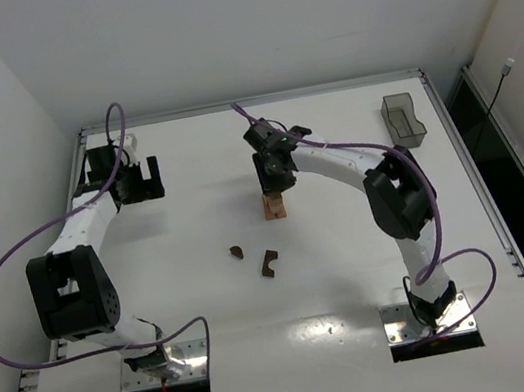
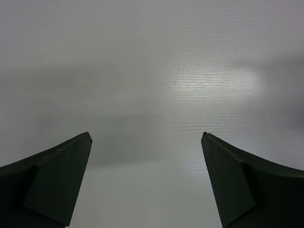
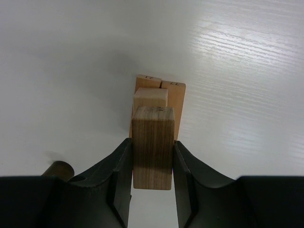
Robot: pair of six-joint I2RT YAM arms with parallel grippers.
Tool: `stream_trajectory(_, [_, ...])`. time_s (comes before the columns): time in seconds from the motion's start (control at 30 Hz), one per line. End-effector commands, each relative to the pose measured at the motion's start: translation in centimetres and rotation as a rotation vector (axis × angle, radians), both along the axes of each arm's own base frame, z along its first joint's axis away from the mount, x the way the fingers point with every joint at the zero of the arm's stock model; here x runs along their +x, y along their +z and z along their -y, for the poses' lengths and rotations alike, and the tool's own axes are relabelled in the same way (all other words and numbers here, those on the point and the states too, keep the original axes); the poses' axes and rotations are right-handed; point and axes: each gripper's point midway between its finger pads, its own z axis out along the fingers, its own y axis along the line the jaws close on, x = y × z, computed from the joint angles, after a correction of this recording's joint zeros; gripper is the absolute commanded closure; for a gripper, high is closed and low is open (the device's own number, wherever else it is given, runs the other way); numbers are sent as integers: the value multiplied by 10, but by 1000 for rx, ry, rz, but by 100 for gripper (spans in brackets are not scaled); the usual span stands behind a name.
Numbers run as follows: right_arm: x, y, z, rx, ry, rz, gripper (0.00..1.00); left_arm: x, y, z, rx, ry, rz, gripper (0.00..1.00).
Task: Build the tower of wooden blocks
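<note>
The tower point(image 1: 274, 208) is a short stack of light tan wood blocks near the table's middle. From the right wrist it shows as two tan blocks point(image 3: 175, 102) side by side with a paler block point(image 3: 150, 99) on top. My right gripper point(image 1: 274, 180) hangs just above it, shut on a brownish wood cuboid point(image 3: 152, 147) that stands between its fingers point(image 3: 118, 166) over the pale block; touching or apart, I cannot tell. Two dark brown shaped pieces point(image 1: 236, 252) point(image 1: 270, 263) lie on the table nearer the arms. My left gripper point(image 1: 143, 181) point(image 2: 146, 135) stands open over bare table at the far left.
A grey translucent tray point(image 1: 403, 120) stands at the back right. A dark rounded piece point(image 3: 59, 168) shows at the lower left of the right wrist view. The table's raised frame point(image 1: 251, 102) runs along the back edge.
</note>
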Motion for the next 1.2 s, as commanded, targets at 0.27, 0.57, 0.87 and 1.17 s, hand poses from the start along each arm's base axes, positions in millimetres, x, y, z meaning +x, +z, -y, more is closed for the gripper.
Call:
stream_trajectory(0.27, [7, -10, -13, 42, 18, -14, 100, 12, 10, -1, 3, 0, 49, 0])
stream_trajectory(0.57, [6, -16, -13, 46, 39, -41, 78, 14, 10, -1, 3, 0, 49, 0])
stream_trajectory(0.87, [3, -16, -16, 68, 59, -46, 46, 14, 10, 0, -3, -7, 49, 0])
stream_trajectory(1.17, [3, 18, -19, 141, 204, 87, 24, 16, 10, 0, -3, -7, 49, 0])
